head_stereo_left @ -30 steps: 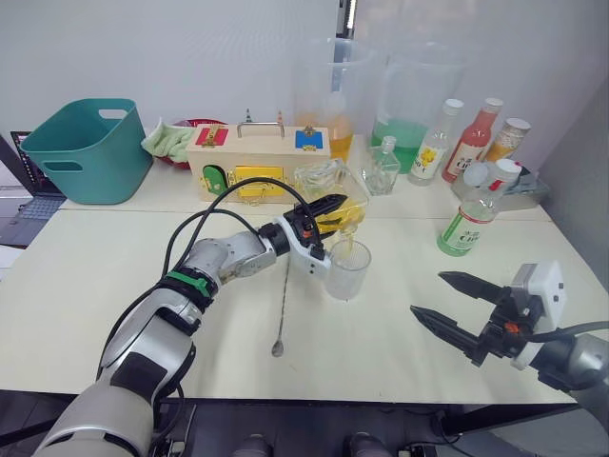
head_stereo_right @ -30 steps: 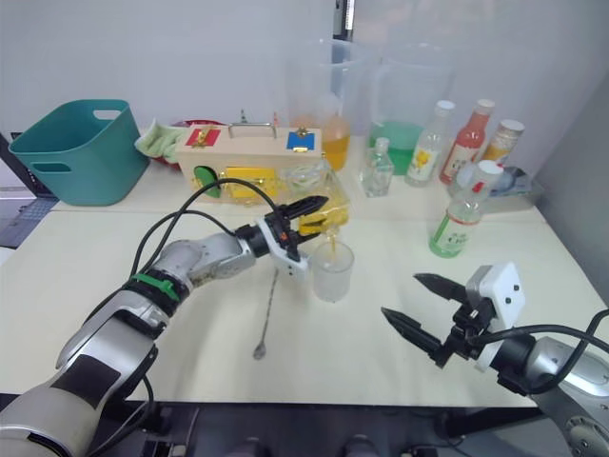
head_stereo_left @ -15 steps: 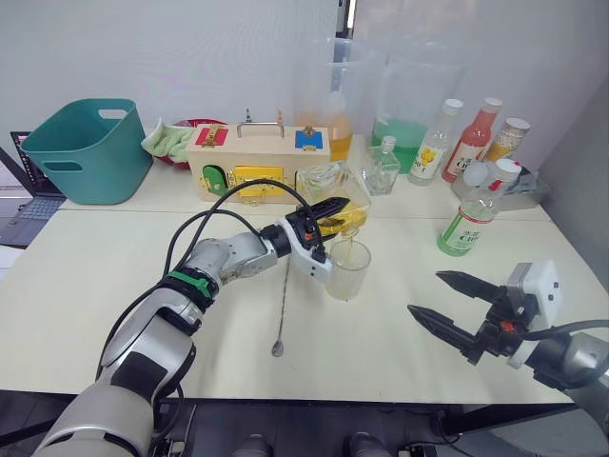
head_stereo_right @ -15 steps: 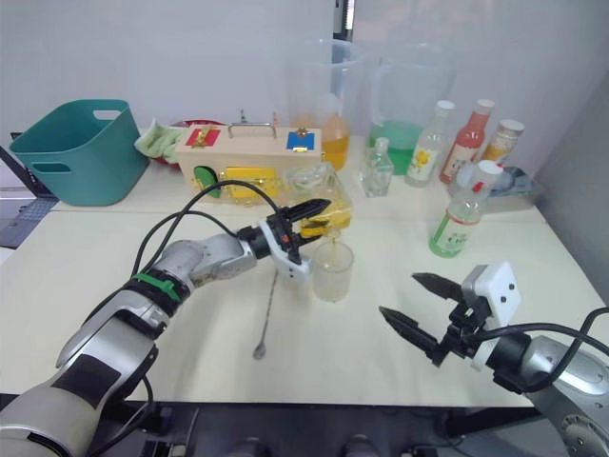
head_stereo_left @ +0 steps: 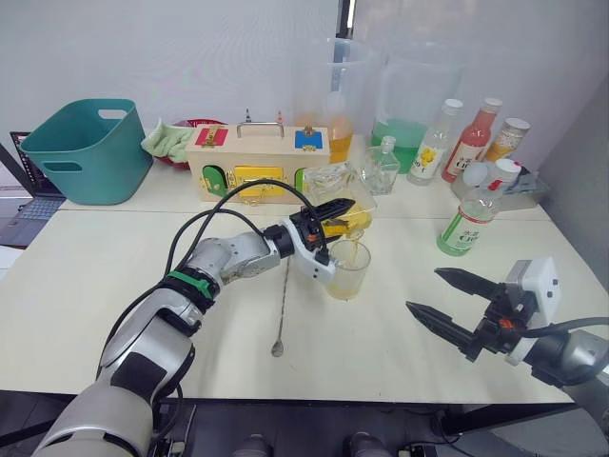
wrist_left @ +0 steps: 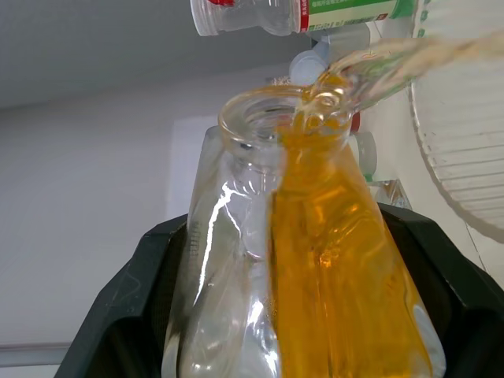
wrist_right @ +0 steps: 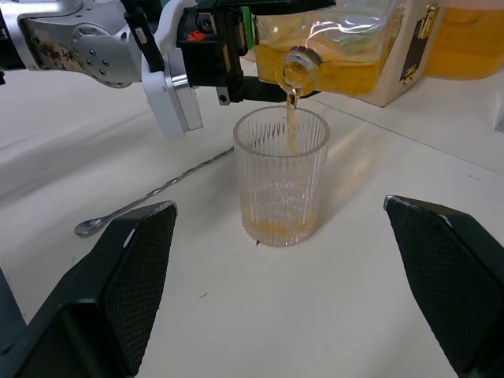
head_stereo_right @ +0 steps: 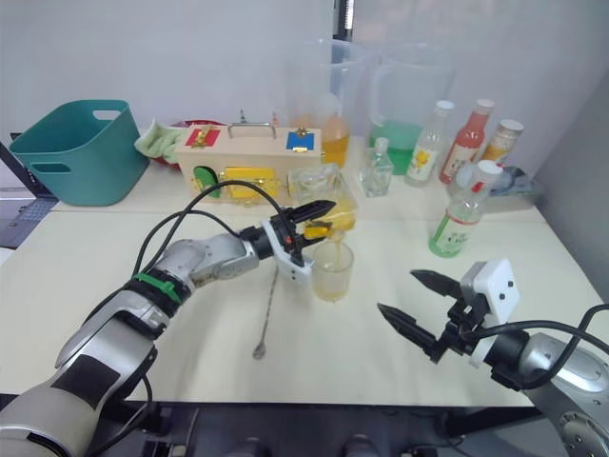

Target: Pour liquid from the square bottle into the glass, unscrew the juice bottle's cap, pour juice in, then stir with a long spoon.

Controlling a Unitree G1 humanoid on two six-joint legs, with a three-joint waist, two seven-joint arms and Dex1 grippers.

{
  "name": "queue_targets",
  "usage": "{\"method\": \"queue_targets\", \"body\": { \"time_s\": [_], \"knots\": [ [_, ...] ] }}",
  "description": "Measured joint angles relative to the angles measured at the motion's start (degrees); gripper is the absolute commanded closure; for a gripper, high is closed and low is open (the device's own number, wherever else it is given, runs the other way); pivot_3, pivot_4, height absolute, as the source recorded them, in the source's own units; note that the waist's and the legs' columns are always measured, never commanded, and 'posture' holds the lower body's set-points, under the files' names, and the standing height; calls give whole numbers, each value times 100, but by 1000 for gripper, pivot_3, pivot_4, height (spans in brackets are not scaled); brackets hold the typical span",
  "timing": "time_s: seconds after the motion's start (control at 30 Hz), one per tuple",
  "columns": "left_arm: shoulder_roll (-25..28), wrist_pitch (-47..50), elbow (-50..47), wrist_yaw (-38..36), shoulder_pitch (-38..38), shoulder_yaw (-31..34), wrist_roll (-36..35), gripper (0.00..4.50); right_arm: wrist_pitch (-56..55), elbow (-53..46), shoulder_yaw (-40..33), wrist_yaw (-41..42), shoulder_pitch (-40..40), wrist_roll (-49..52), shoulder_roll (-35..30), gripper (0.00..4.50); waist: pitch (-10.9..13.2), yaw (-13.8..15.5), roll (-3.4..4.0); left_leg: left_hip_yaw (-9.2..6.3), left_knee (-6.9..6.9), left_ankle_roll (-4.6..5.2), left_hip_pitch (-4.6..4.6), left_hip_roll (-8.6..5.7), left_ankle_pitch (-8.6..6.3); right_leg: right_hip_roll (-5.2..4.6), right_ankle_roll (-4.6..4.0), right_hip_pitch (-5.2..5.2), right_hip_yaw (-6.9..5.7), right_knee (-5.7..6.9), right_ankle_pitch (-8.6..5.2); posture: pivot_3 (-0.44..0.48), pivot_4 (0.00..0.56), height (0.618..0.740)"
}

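Observation:
My left gripper (head_stereo_left: 335, 211) is shut on the square bottle (head_stereo_left: 346, 193), which is tipped on its side above the glass (head_stereo_left: 348, 269). A thin stream of clear yellow liquid (wrist_right: 290, 118) falls from the bottle's neck (wrist_left: 277, 118) into the glass, where a shallow yellow layer lies at the bottom. The long spoon (head_stereo_left: 282, 305) lies flat on the table just left of the glass. At the right stands the juice bottle (head_stereo_left: 469, 221), its cap (head_stereo_left: 504, 172) on. My right gripper (head_stereo_left: 423, 290) hovers open low over the table right of the glass, holding nothing.
Along the back stand a teal basket (head_stereo_left: 81, 148), a wooden latch box (head_stereo_left: 259, 157), two big measuring jugs (head_stereo_left: 414, 100), a small glass bottle (head_stereo_left: 383, 168), a yellow-labelled bottle (head_stereo_left: 433, 143) and a pink-red bottle (head_stereo_left: 473, 141). A laptop (head_stereo_left: 11, 205) sits at the left edge.
The square bottle has tipped a little further and the yellow liquid in the glass has risen. The right gripper has barely shifted.

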Motion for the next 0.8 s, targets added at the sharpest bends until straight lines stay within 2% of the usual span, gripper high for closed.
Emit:
{"method": "queue_targets", "body": {
  "time_s": [0.27,0.6,0.8],
  "knots": [
    [55,-2,-208,-210,39,7,-126,1711,0,18,27,36,-46,26,0,25,0,1,0,0,1,0,0,-1,0,-1,1,1,0,0,1,0,150,740],
    [-41,28,-174,-2095,310,430,-1834,1711,0,98,45,112,-71,17,-18,25,-3,-17,3,0,2,0,8,-2,0,-1,1,5,2,5,1,0,150,740],
    [-67,396,-173,-2710,637,634,-2321,1711,1,179,57,154,-126,-19,-27,25,-3,-23,4,-2,6,0,0,-2,1,-1,1,0,2,5,1,0,150,740]
  ]
}}
